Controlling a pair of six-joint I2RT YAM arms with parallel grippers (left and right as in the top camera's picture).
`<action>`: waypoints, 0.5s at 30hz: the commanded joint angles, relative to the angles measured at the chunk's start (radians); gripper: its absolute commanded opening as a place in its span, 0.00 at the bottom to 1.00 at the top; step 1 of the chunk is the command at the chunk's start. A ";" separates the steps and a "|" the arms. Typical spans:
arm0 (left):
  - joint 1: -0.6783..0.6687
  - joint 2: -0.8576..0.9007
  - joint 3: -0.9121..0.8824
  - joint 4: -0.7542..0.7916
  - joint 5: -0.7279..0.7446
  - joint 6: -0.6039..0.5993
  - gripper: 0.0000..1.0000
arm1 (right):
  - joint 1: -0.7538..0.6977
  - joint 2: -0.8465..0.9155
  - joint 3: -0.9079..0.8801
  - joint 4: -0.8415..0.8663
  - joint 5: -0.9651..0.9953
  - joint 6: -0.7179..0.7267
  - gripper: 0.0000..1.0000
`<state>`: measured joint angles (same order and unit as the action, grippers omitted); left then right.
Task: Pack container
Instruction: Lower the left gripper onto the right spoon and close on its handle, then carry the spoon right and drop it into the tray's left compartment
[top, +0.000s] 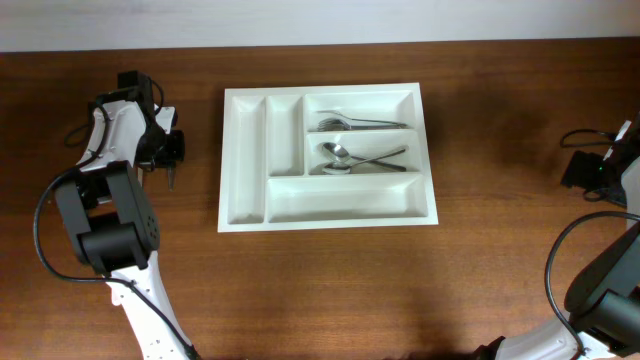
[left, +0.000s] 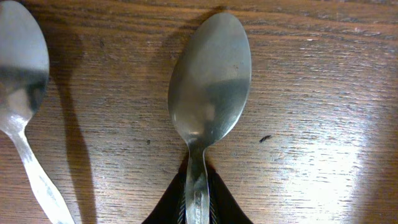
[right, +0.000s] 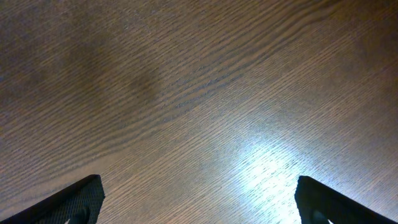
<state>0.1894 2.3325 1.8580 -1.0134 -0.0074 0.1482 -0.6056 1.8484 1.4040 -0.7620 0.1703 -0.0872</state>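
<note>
Spoon (left: 208, 93) first: its bowl fills my left wrist view, facing up over the wooden tabletop (right: 186, 93), and my left tool (left: 196, 202) is clamped on its handle, one dark finger on each side. Just to one side lies a second spoon (left: 22, 74), loose on the wood. My right tool (right: 199, 208) hangs over bare wood at the far right, its fingers wide apart and holding nothing. From above, the white cutlery tray (top: 228, 160) sits in the middle of the tabletop, between my two arms and well apart from both. Its top long compartment holds silver cutlery (top: 355, 124) that I cannot name more closely, the middle long one holds spoons (top: 350, 158), and the bottom long one and both narrow upright ones are bare. I judge the packing partly done: at least these two spoons at my left are not yet in.
</note>
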 joint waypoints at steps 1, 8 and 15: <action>0.000 0.023 0.046 -0.008 0.002 -0.002 0.04 | 0.003 -0.011 -0.007 0.000 0.001 -0.003 0.99; -0.006 0.023 0.109 -0.027 0.012 -0.002 0.05 | 0.003 -0.011 -0.007 0.000 0.001 -0.003 0.99; -0.007 0.023 0.155 -0.094 0.045 -0.002 0.05 | 0.003 -0.011 -0.007 0.000 0.001 -0.003 0.99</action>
<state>0.1852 2.3478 1.9747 -1.0866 0.0006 0.1482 -0.6056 1.8484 1.4040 -0.7620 0.1703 -0.0868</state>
